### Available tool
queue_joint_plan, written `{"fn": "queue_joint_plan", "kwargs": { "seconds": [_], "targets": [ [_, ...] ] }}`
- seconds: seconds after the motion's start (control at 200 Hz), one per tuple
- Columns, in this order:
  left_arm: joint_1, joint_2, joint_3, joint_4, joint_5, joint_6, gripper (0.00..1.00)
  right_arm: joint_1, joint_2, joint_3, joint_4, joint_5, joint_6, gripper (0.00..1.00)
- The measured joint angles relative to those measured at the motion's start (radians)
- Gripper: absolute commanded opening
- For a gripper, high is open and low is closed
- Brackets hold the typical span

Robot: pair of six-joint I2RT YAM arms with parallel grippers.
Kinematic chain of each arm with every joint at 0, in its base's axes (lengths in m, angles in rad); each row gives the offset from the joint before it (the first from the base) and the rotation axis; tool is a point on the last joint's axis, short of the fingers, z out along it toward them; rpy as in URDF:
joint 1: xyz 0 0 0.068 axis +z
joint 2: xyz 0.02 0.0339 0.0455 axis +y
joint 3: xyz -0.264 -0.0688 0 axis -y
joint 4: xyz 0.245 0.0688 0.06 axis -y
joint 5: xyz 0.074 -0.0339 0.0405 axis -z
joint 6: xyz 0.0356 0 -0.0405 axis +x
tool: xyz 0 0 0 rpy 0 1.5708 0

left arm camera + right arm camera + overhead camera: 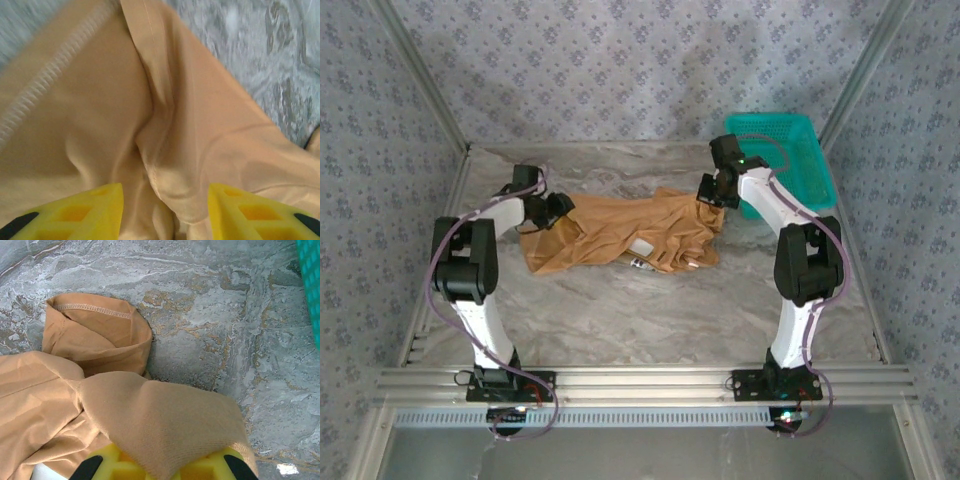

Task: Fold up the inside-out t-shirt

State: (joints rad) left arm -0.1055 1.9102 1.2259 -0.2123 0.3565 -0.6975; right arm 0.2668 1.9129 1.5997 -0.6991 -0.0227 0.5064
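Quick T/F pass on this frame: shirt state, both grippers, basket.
1. The t-shirt lies crumpled on the table, not folded. True.
2. The right gripper is shut on a bunch of shirt fabric. True.
3. The left gripper is clamped shut on the shirt. False: its jaws stand apart, with cloth lying in the gap between them.
4. The t-shirt sits inside the teal basket. False: the shirt is on the table, and the basket stands apart from it at the far right corner.
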Motion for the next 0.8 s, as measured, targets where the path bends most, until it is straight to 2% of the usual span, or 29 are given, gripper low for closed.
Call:
{"fn": "queue_joint_plan", "kwargs": {
  "seconds": [0.095,0.14,0.255,0.38,0.57,0.685,0.799],
  "targets": [
    [-0.024,0.005,-0.001,0.022,0.013,-0.014,0.41,0.000,0.001,0.000,0.000,-0.003,0.000,0.00],
    [-0.033,0.010,0.002,0.032,0.018,-0.019,0.36,0.000,0.001,0.000,0.000,-0.006,0.000,0.00],
    [-0.046,0.041,0.031,0.033,0.015,-0.032,0.00,0.000,0.001,0.000,0.000,-0.011,-0.003,0.00],
    [-0.047,0.058,0.068,0.001,-0.002,-0.024,0.00,0.000,0.000,0.000,-0.003,-0.021,-0.007,0.00],
    [-0.032,0.002,0.199,-0.164,-0.061,0.026,0.00,-0.013,-0.050,0.010,-0.030,-0.060,-0.016,0.00],
    [0.005,-0.167,0.293,-0.254,-0.114,0.056,0.00,-0.054,-0.152,0.052,-0.034,-0.111,-0.018,0.00],
    [0.065,-0.410,0.356,-0.250,-0.151,0.067,0.00,-0.084,-0.286,0.122,-0.018,-0.156,-0.027,0.00]
  ]
}}
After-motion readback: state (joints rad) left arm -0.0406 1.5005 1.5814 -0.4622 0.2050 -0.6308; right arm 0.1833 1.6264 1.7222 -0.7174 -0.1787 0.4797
